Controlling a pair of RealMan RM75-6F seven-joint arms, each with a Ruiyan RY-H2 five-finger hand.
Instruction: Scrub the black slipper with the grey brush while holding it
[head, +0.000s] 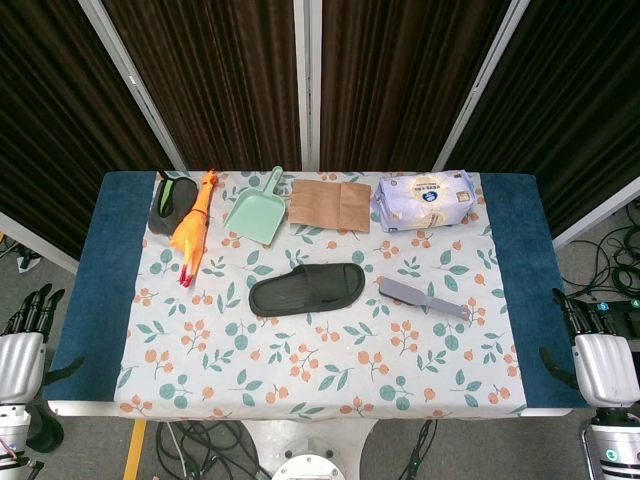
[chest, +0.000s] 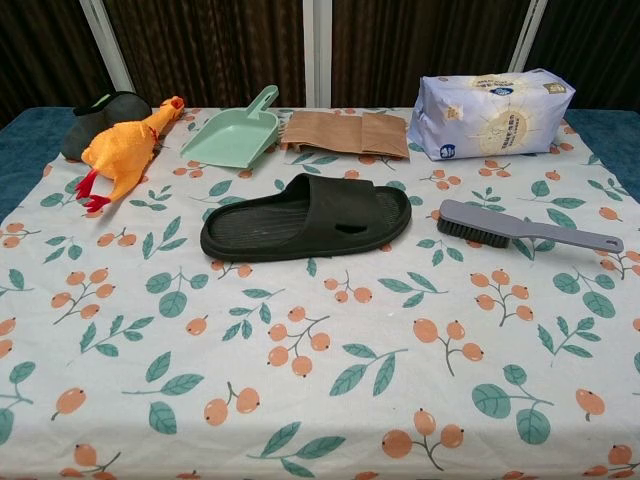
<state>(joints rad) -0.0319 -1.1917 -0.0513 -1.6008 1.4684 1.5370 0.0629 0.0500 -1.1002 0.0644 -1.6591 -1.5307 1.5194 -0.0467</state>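
both hands idle off the tabletop edges
left hand (head: 22, 350) empty, fingers apart; black slipper (head: 306, 288) lies mid-tabletop, grey brush (head: 423, 298) just to its right, apart from it; right hand (head: 603, 358) empty, fingers apart

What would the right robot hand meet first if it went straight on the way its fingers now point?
Probably nothing on the table. The right robot hand hangs beside the table's right edge, fingers pointing up-frame along the blue cloth. That line looks free; the grey brush lies well inboard. Depth is unclear.
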